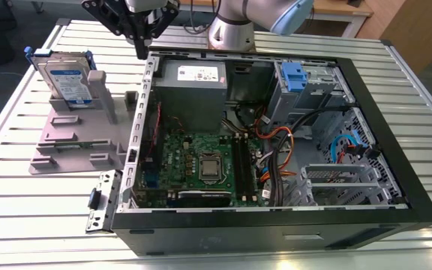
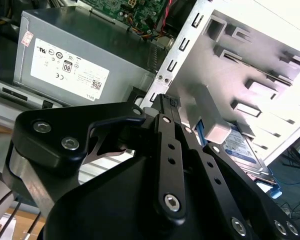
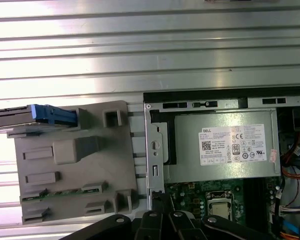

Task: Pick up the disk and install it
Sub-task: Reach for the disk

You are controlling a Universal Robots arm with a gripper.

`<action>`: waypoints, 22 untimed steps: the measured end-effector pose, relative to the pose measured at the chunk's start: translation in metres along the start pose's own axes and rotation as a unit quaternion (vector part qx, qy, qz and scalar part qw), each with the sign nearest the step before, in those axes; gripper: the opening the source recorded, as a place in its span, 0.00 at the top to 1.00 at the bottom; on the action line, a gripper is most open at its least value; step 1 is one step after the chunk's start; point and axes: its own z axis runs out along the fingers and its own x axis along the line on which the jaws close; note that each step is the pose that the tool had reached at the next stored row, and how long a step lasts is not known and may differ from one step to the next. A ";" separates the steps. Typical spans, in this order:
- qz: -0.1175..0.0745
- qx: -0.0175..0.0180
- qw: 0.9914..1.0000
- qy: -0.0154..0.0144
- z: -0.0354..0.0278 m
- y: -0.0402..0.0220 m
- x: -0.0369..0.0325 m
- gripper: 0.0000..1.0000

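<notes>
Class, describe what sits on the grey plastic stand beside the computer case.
The blue-framed disk stands upright at one end of the grey stand. Its lower edge is hidden behind the stand's posts.

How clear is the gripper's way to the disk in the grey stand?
Probably clear, yes. The gripper hangs empty by the case corner. The disk stands upright in the grey stand beside the case, with its top edge exposed and nothing between them.
</notes>
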 end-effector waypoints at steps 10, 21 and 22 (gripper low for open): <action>0.000 0.000 1.000 0.000 -0.0001 -0.0003 0.0034 0.90; 0.000 0.000 1.000 0.000 -0.0002 -0.0005 0.0070 0.90; 0.000 0.000 1.000 0.000 -0.0002 -0.0006 0.0073 0.90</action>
